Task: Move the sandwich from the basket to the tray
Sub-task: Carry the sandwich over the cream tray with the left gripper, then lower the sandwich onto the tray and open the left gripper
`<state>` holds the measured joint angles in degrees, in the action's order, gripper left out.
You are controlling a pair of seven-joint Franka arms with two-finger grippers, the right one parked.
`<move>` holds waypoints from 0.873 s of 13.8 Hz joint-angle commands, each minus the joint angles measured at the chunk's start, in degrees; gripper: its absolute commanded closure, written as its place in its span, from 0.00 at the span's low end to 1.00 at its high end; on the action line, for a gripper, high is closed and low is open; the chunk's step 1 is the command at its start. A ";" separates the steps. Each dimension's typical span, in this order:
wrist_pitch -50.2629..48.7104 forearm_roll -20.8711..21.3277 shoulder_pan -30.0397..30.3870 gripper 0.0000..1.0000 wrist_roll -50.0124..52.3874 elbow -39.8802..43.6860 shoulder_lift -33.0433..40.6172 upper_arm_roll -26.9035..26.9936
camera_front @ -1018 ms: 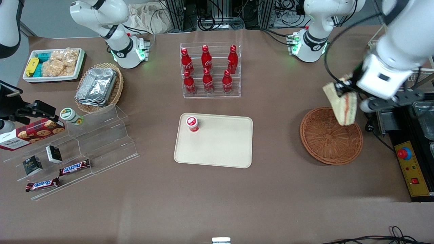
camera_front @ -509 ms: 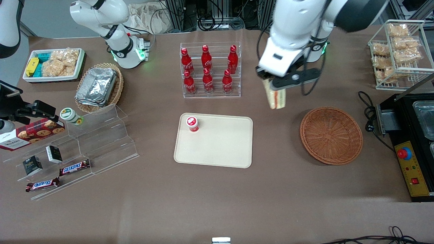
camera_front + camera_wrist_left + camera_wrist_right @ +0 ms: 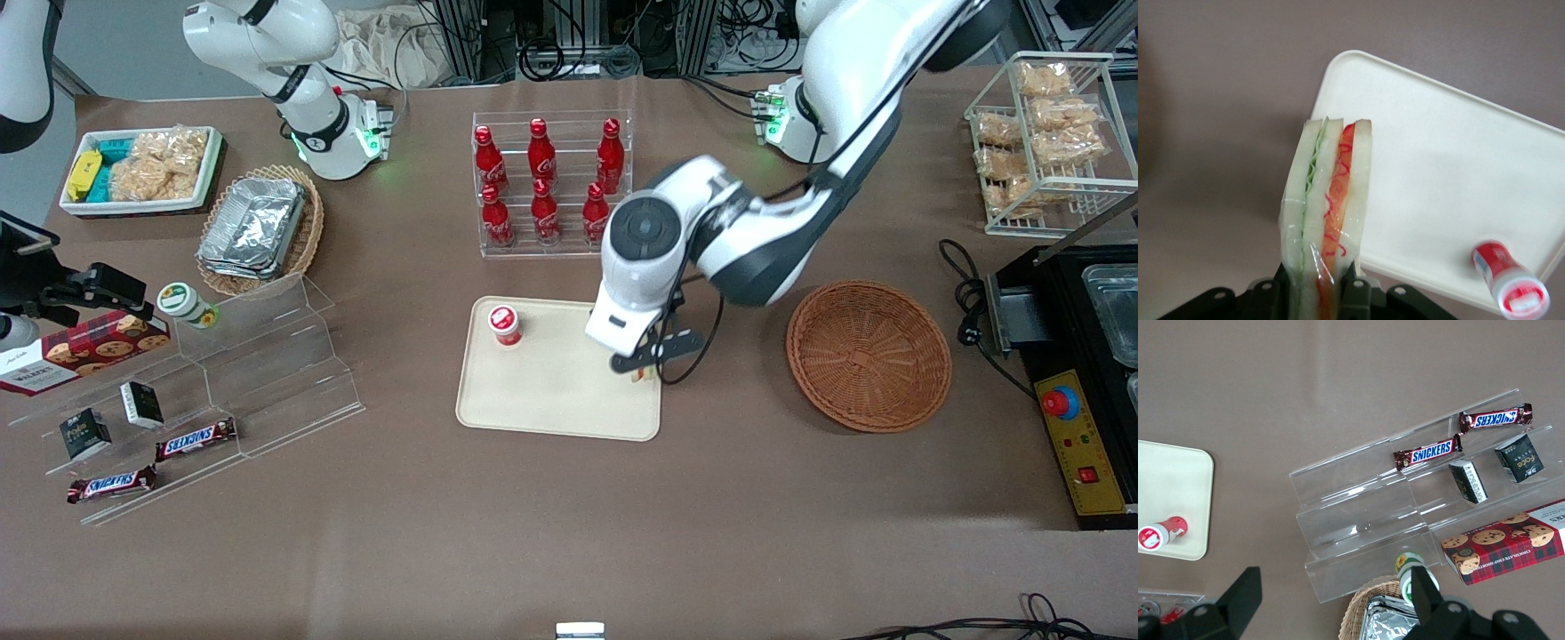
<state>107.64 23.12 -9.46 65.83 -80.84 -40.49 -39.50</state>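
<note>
A brown table [image 3: 569, 533] carries the whole scene. The white left arm [image 3: 756, 231] reaches in over it, bending down so that its gripper [image 3: 642, 363] hangs above one end of the tray [image 3: 551, 400], the end toward the basket. The tray, cream and rectangular, lies directly beneath the gripper and stretches away from it toward the parked arm's end of the table. The basket [image 3: 869, 356], round and reddish-brown, sits near the gripper toward the working arm's end, with nothing in it. A clear rack of red bottles [image 3: 551, 182] stands farther from the front camera than the gripper. A small red-capped bottle [image 3: 505, 324] stands on the tray, apart from the gripper toward the parked arm's end.

The gripper is clamped on the sandwich [image 3: 1328, 220]: in the wrist view its two fingers [image 3: 1355, 293] press the wrapped wedge from both sides. The sandwich is held clear of the tray, above its edge, with green and red-orange filling showing between pale bread slices. In the front view only a sliver of it [image 3: 640, 376] peeks out below the gripper.
</note>
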 commanded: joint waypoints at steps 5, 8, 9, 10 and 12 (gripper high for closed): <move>4.77 4.39 -1.35 0.68 0.62 2.27 -9.43 0.82; 5.48 3.95 -3.72 0.68 0.27 2.27 -9.96 4.33; 5.91 3.86 -3.90 0.65 0.26 2.27 -9.96 4.69; 5.92 3.86 -3.90 0.56 0.18 2.35 -10.05 4.69; 5.92 3.86 -3.90 0.10 0.96 2.44 -9.96 4.69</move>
<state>113.71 26.51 -12.26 65.95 -80.36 -49.93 -35.42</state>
